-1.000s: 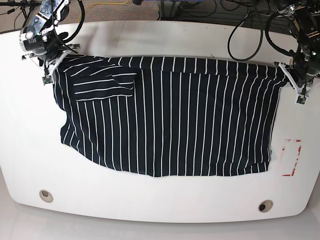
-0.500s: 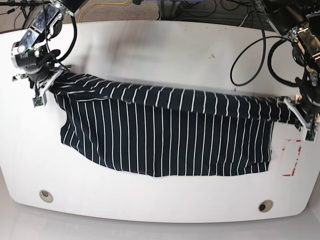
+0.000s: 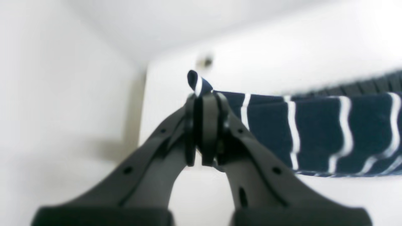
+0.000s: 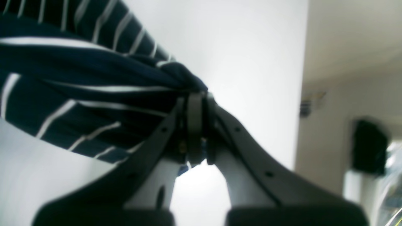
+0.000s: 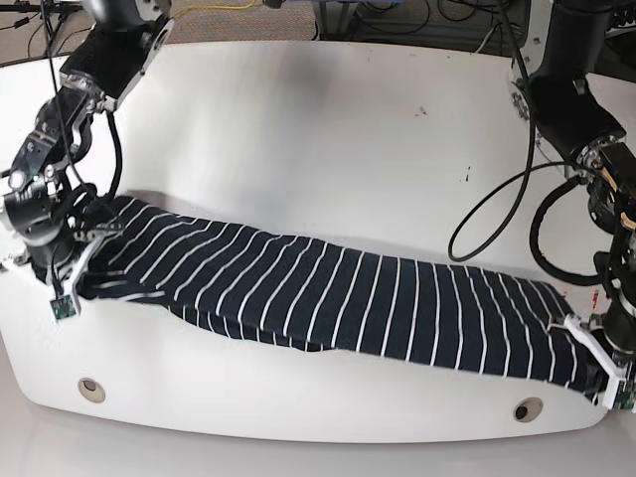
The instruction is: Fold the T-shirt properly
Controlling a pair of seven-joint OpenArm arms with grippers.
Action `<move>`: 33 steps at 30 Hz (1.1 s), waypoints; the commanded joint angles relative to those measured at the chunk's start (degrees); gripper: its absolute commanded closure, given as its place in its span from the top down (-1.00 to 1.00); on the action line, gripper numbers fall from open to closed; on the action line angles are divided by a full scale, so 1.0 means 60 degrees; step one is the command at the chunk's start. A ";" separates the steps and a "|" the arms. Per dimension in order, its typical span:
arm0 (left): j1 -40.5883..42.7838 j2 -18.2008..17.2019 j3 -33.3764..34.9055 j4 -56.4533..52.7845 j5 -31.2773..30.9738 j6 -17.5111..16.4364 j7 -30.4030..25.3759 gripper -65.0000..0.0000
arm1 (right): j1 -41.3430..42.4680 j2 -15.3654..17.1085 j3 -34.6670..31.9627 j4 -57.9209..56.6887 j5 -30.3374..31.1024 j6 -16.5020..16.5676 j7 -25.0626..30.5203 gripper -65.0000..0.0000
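You have the shirt (image 5: 328,298) stretched in a long band across the near half of the table (image 5: 328,119), running from about 9 o'clock to about 4 o'clock in the base view. Your right gripper (image 5: 68,288) sits at the 9 o'clock end, near the table's edge, with its fingers pressed together on a bunched corner of the shirt (image 4: 94,78). In the right wrist view the cloth gathers into a knot right at the tips of that gripper (image 4: 196,103). Your left gripper (image 5: 601,373) sits at the 4 o'clock end, by the near rim, fingers clamped on the other corner. In the left wrist view a small tuft of shirt (image 3: 314,131) pokes out past the tips of that gripper (image 3: 204,100). 2 round holes (image 5: 91,389) mark the near rim.
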 commanded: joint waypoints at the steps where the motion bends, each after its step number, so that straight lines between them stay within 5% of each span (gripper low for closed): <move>1: -0.0892 -0.0125 0.0071 0.0053 0.0087 0.0043 -0.0218 -1.00 | 0.0862 0.0608 -0.0328 0.0096 -0.0062 -0.0060 0.0177 -0.98; 18: -0.6225 -0.0110 0.0423 -0.2013 0.0087 0.0629 -0.0189 -1.00 | 0.6195 0.2557 -0.3801 -0.0241 -0.0062 -0.0060 -0.0072 -0.98; 33: -0.8892 -0.0081 0.1024 -0.3038 0.0043 0.0629 -0.0189 -1.00 | 1.0019 0.2850 -0.5178 -0.1487 -0.0047 -0.0060 -0.0233 -0.98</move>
